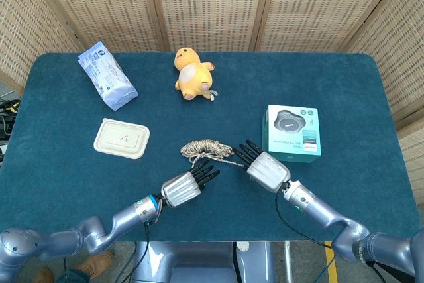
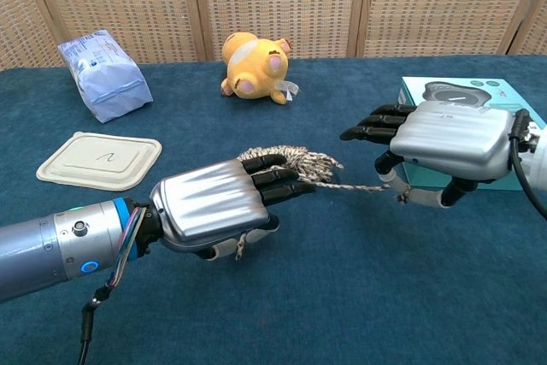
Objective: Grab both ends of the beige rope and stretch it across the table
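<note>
The beige rope (image 1: 207, 148) lies mostly as a loose coil (image 2: 295, 160) at mid-table. One strand (image 2: 355, 185) runs taut from the coil to my right hand (image 2: 449, 140), which pinches that end under its palm, just in front of the teal box. My left hand (image 2: 214, 207) sits just in front of the coil with its fingers over the coil's near edge. It grips the other end, and a short tail (image 2: 242, 250) hangs below the palm. In the head view, the left hand (image 1: 182, 188) and right hand (image 1: 267, 169) flank the coil's near side.
A teal boxed device (image 1: 292, 130) stands right beside the right hand. A yellow plush toy (image 1: 193, 73) lies at the back centre and a blue-white packet (image 1: 106, 76) at the back left. A beige lidded container (image 1: 121, 138) sits left of the coil.
</note>
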